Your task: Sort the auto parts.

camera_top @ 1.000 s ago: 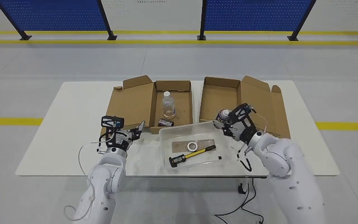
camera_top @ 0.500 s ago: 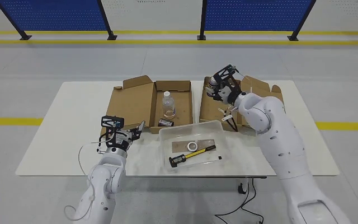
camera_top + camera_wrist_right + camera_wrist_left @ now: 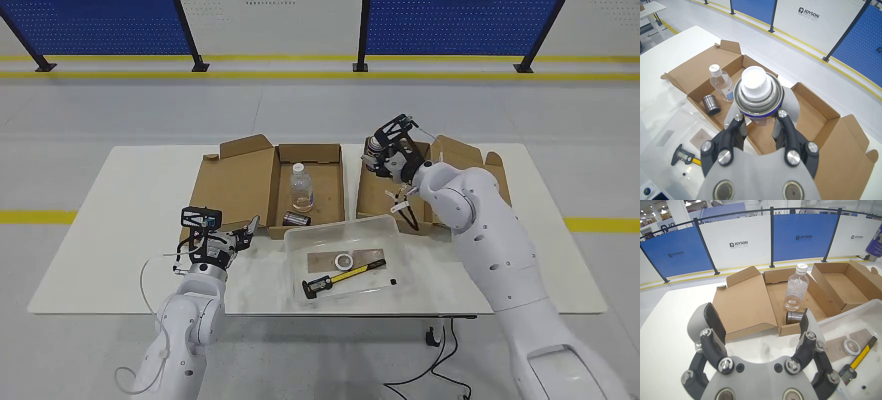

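My right gripper (image 3: pixel 758 113), pinching the spray can (image 3: pixel 757 91), has carried it from beside the tray (image 3: pixel 298 250) to above the right box (image 3: pixel 810 117). Lowering and release likely follow. My left gripper (image 3: pixel 759 315) stays spread, idle.

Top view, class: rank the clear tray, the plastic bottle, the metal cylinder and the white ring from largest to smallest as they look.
1. clear tray
2. plastic bottle
3. metal cylinder and white ring: these look much alike, so I leave them unranked.
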Controlling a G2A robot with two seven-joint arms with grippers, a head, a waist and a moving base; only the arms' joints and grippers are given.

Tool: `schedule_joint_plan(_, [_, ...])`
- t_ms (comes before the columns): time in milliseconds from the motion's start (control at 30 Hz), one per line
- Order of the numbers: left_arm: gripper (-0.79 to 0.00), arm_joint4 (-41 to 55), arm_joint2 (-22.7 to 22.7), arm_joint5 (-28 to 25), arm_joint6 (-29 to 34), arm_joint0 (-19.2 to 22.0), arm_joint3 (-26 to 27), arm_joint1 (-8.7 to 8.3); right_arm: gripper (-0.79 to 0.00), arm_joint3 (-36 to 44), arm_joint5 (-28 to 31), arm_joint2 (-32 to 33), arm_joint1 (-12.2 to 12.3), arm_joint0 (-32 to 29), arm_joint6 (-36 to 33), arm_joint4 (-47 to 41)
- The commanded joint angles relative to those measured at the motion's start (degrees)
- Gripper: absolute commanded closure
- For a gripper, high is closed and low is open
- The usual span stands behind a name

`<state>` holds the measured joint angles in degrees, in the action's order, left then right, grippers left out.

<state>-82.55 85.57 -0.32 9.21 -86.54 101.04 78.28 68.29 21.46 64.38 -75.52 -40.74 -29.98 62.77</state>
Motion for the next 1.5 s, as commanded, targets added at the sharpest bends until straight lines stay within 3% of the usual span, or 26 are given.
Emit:
schedule_joint_plan(0, [-0.785,0.00,0.00,0.00,0.00,0.00,0.00,0.00,0.000,0.00,0.00,0.00,0.00,0.00,0.00,0.00])
schedule_joint_plan(633, [-0.785,0.00,0.00,0.00,0.00,0.00,0.00,0.00,0.000,0.00,0.00,0.00,0.00,0.00,0.00,0.00])
schedule_joint_plan(667, [-0.785,0.00,0.00,0.00,0.00,0.00,0.00,0.00,-0.049,0.00,0.00,0.00,0.00,0.00,0.00,0.00])
schedule_joint_plan(700, [-0.785,0.00,0.00,0.00,0.00,0.00,0.00,0.00,0.000,0.00,0.00,0.00,0.00,0.00,0.00,0.00])
schedule_joint_plan(1000, [-0.785,0.00,0.00,0.00,0.00,0.00,0.00,0.00,0.000,-1.39,2.16,-1.19,-0.14,-0.09,0.94,-0.31])
schedule_joint_plan(1200, [-0.785,0.00,0.00,0.00,0.00,0.00,0.00,0.00,0.000,-6.91,2.08,-6.28,-1.76,1.91,1.62,-1.68])
schedule_joint_plan(1467, [-0.785,0.00,0.00,0.00,0.00,0.00,0.00,0.00,0.000,-18.01,0.87,-15.68,-5.98,5.77,3.55,-4.26])
